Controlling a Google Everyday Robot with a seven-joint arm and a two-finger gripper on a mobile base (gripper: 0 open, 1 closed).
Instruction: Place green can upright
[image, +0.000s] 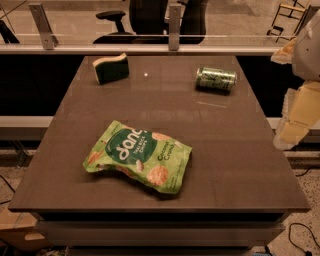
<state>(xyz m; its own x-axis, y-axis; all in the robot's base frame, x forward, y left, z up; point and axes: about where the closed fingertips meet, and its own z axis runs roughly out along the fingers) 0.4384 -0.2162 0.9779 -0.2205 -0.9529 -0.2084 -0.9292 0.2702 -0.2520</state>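
the gripper (295, 122) is hanging off the right edge of the table (150, 100); i cannot tell whether it is open or closed. the green can (216, 79) is lying on its side far right on the table, left of and beyond the gripper, its long axis running crosswise.

Snack bag (138, 156) reads "dang"; gripper (291, 129) at right edge.

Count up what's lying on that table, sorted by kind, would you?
green can: 1, lying on its side
snack bag: 1
sponge: 1
Total: 3
The robot's gripper hangs at the picture's right edge, beside the table, touching none of them.
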